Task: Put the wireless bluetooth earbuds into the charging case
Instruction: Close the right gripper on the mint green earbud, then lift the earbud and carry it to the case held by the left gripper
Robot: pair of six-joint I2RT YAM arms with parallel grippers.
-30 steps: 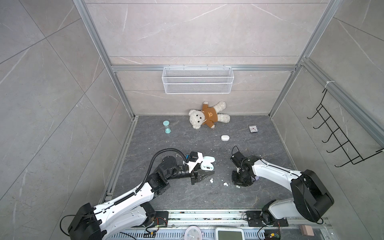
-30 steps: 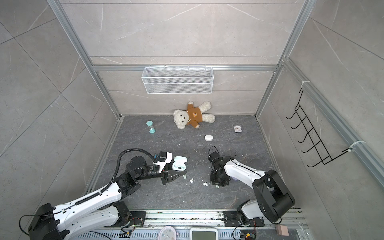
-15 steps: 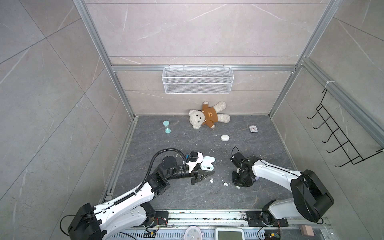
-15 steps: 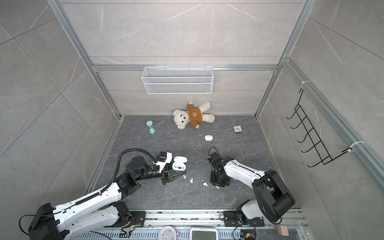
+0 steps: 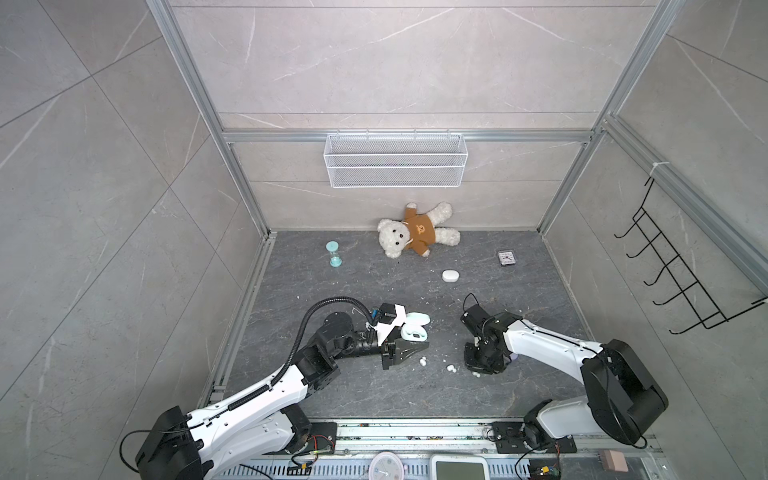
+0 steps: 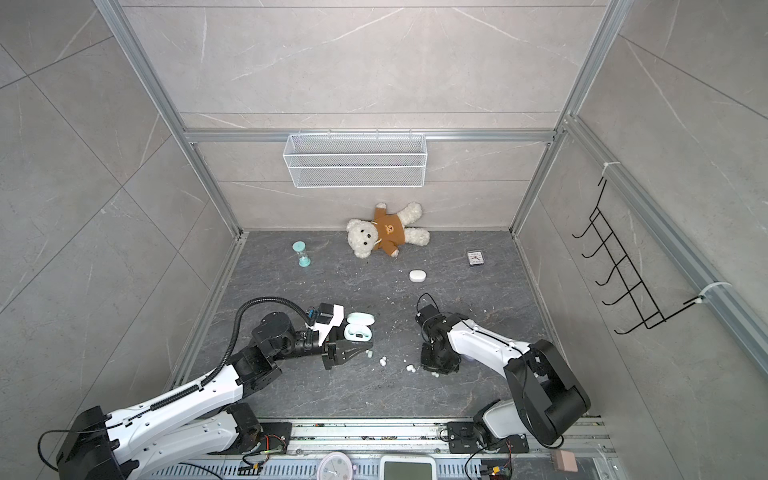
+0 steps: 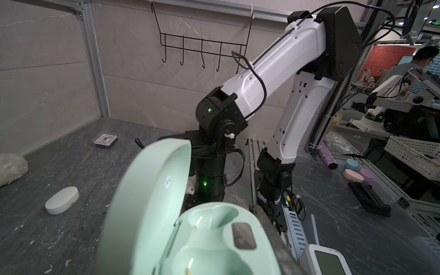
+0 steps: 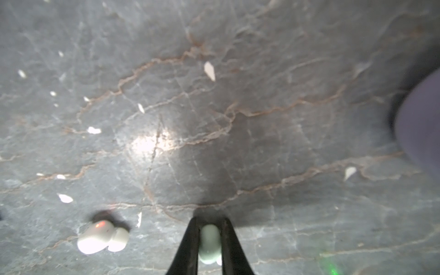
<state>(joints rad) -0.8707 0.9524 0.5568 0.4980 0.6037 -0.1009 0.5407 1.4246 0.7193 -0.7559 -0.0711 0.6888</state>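
The mint green charging case is open, lid up, and my left gripper is shut on it near the middle of the floor. In the left wrist view the case shows two empty wells, with one dark finger along its edge. My right gripper points down at the floor and is shut on a mint green earbud. In both top views its wrist hides the jaws. A white earbud lies beside it. More white earbuds lie between the arms.
A closed white case lies behind the right arm. A lilac object sits close to the right gripper. A teddy bear, an hourglass and a small clock stand along the back wall. White crumbs dot the floor.
My right gripper's jaws have drawn together onto the mint green earbud. Neither arm has visibly shifted, and the left gripper keeps the case.
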